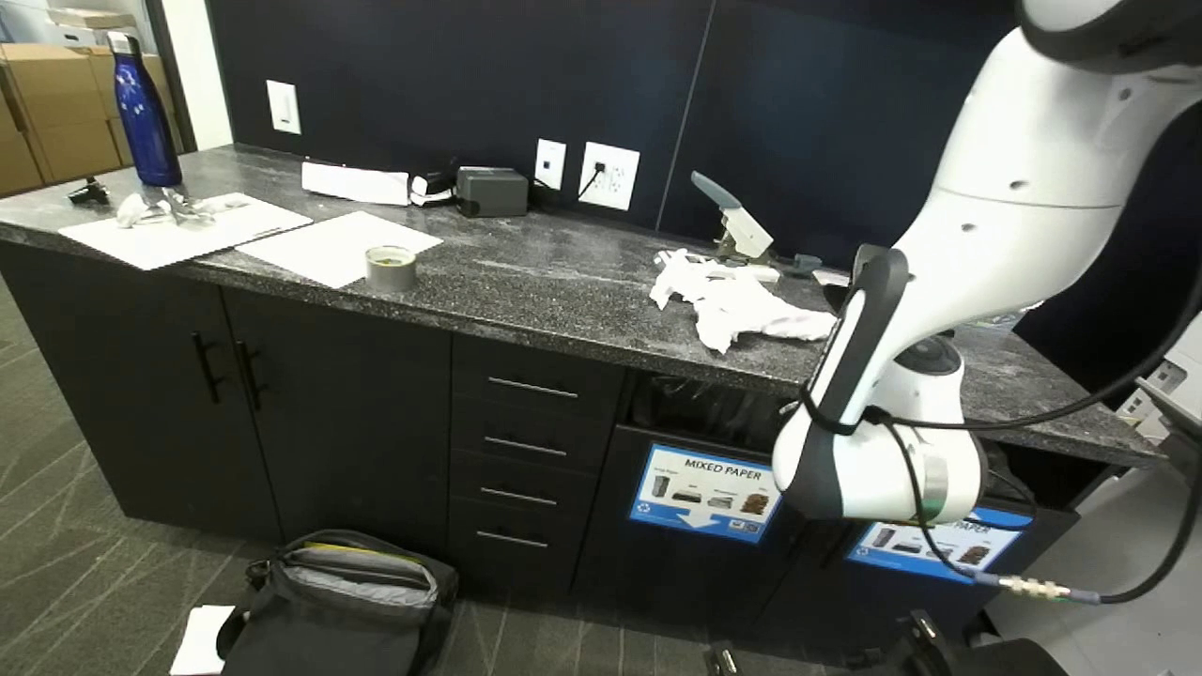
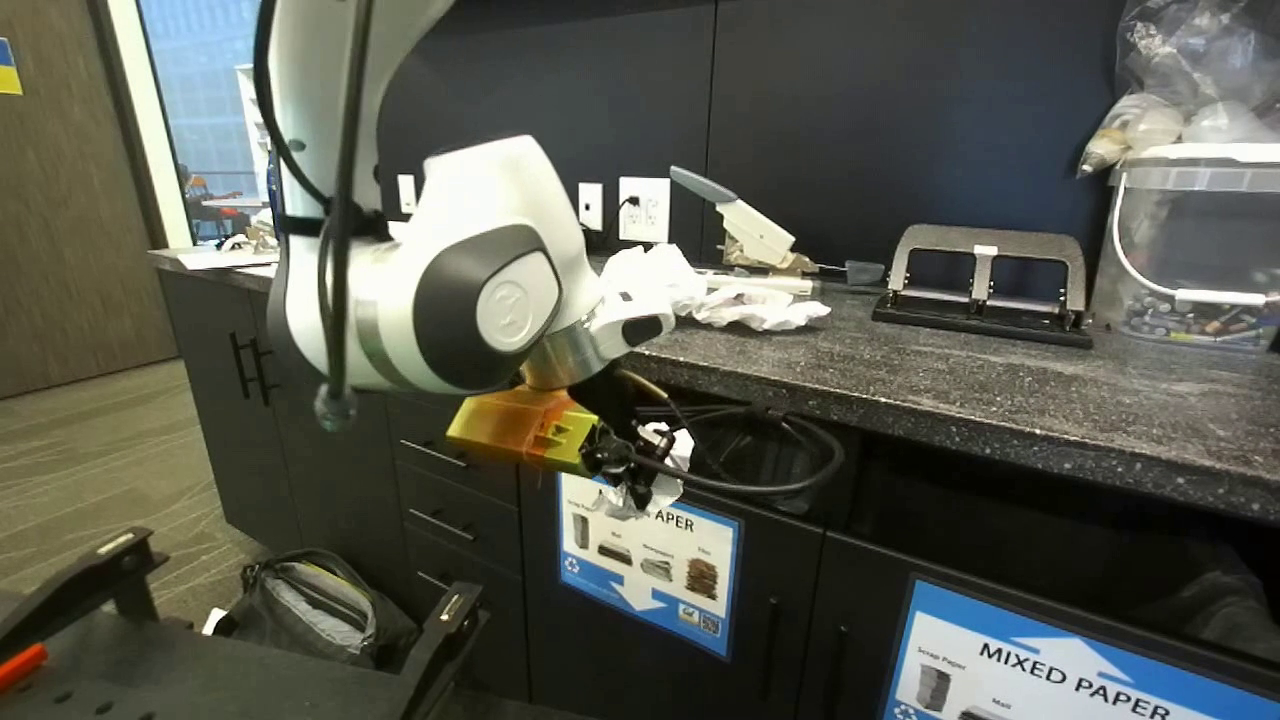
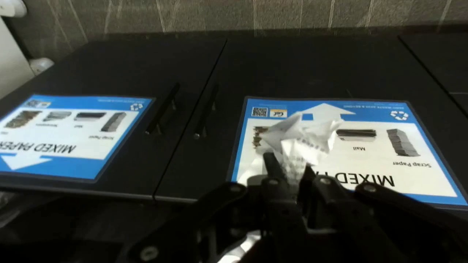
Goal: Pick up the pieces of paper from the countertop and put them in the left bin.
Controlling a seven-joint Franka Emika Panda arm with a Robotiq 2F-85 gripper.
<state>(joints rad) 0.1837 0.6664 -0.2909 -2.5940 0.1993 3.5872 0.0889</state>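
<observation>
The tool (image 3: 290,168) pinches a paper scrap (image 3: 305,144). It looks light and soft, best gripped by bunched folds.

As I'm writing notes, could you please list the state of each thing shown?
Held paper scrap, crumpled, not yet binned
Gripper, closed on that scrap
Paper scraps on countertop, crumpled
Left bin, open at top
Right bin, open at top
Drawers, shut
Cabinet doors, shut
Blue bottle, upright, capped
Black bag, open
Plug, in wall outlet
</observation>
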